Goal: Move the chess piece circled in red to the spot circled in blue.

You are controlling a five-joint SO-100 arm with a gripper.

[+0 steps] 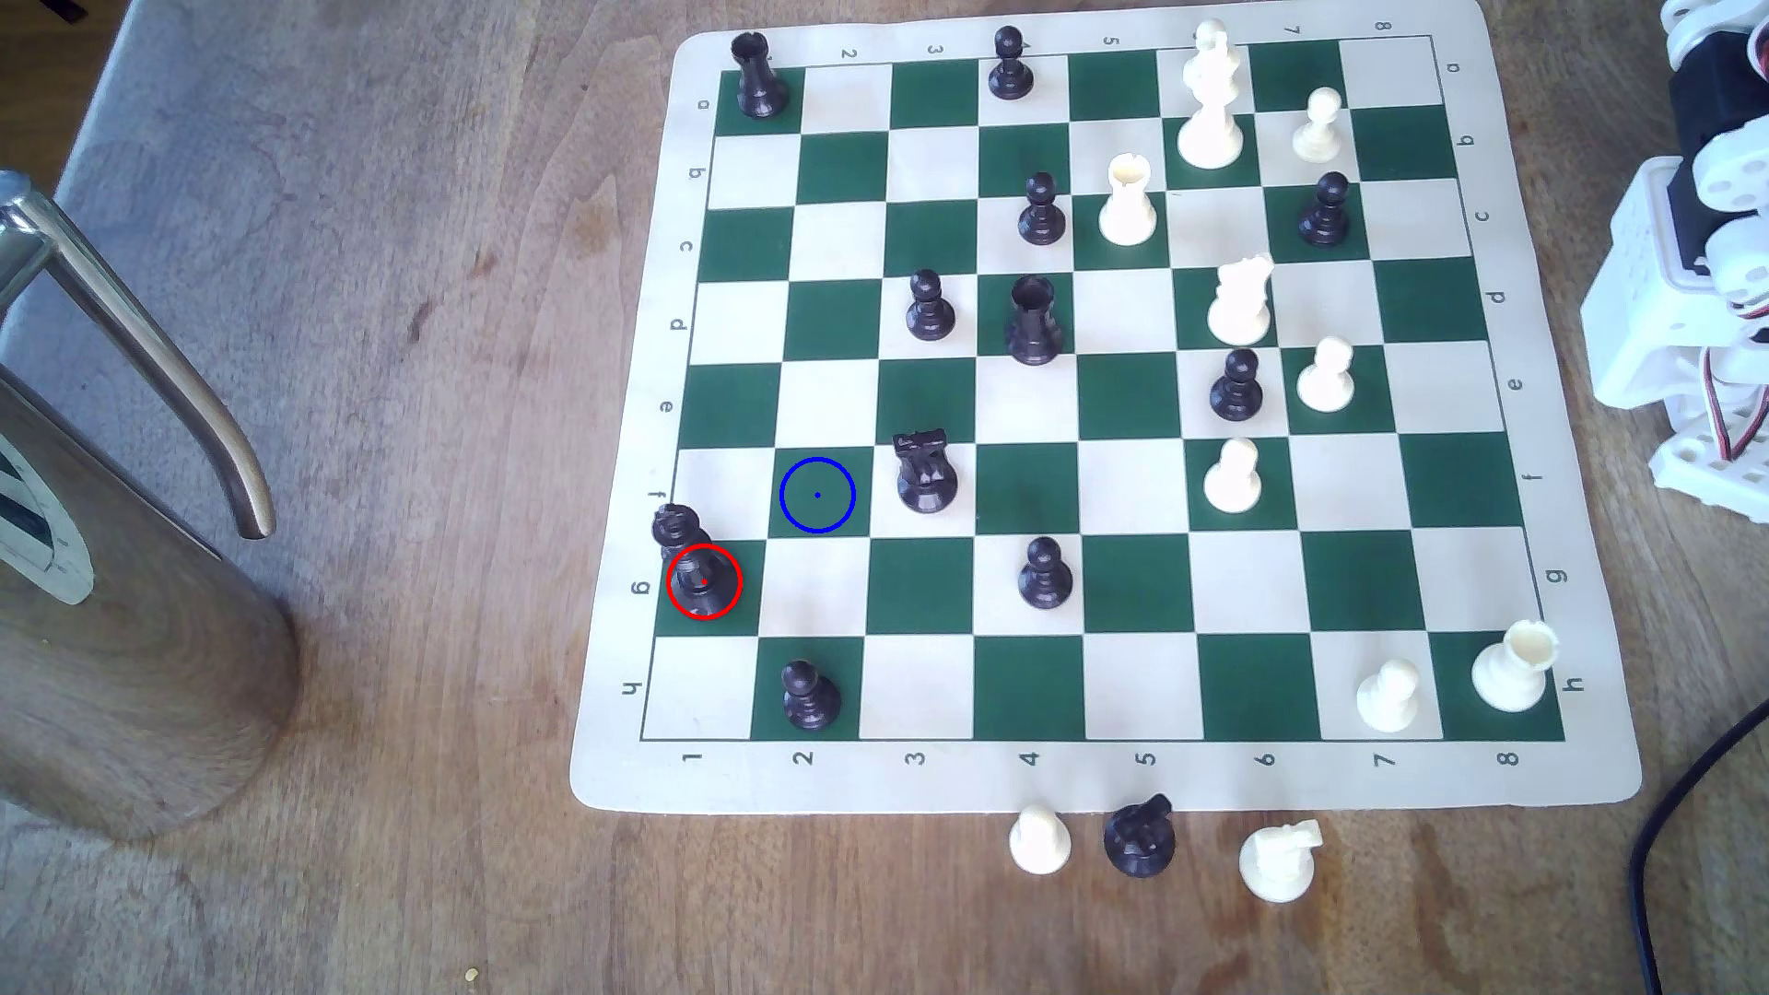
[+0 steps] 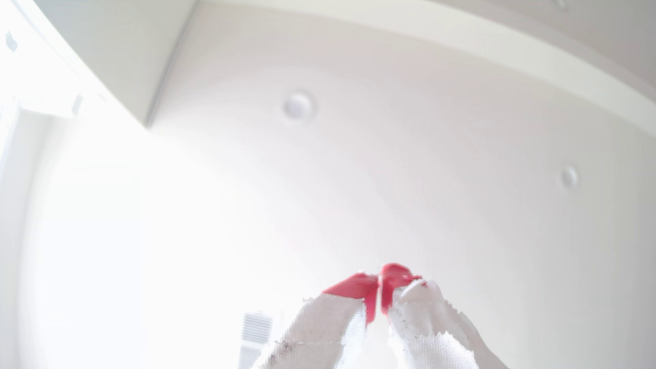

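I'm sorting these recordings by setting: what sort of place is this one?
Probably a room in a home, not a lab. A roll-up chess mat lies on a worn wooden table beside a steel jug, and the wrist view looks up at a white ceiling with recessed lights.

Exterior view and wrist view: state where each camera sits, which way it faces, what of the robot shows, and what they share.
Exterior view: above the table, looking down on the chessboard; the folded white arm sits at the exterior view's right edge.
Wrist view: on the wrist, pointing up at the ceiling; the gripper shows red-tipped jaws pressed together.
Shared: just the arm itself; no board or piece appears in both.
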